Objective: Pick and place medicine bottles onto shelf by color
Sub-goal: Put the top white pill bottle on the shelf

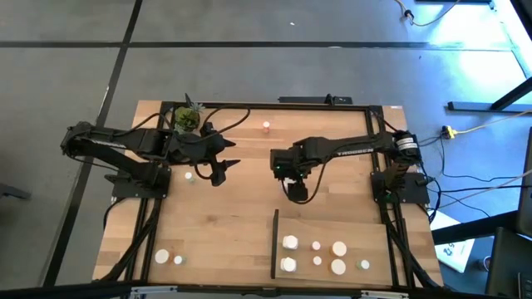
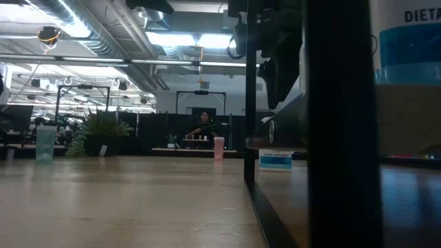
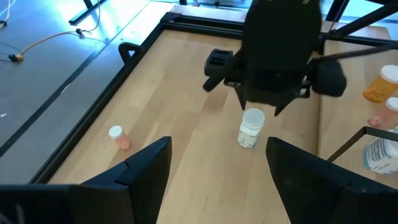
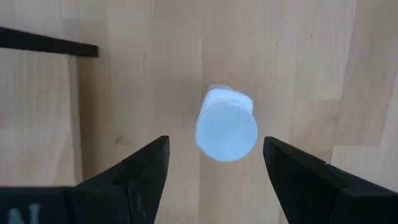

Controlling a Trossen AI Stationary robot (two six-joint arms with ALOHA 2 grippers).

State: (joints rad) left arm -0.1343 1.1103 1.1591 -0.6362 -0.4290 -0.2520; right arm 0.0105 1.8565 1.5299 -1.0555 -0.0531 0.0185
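A white medicine bottle (image 4: 225, 130) stands on the table's middle, a little tilted in the left wrist view (image 3: 250, 129). My right gripper (image 1: 297, 193) hangs right above it, open, one finger on either side with a gap at each (image 4: 216, 144); it hides the bottle in the high view. My left gripper (image 1: 218, 170) is open and empty at the table's left middle (image 3: 217, 171). The shelf (image 1: 374, 241), with its black upright strip (image 1: 274, 245), lies at the near right and carries several bottles (image 1: 289, 242).
A white-topped pink bottle (image 1: 266, 126) is near the far edge. A tiny bottle (image 1: 189, 176) sits by my left gripper. Two white bottles (image 1: 163, 257) are at the near left. A green potted plant (image 1: 187, 119) stands at the far left.
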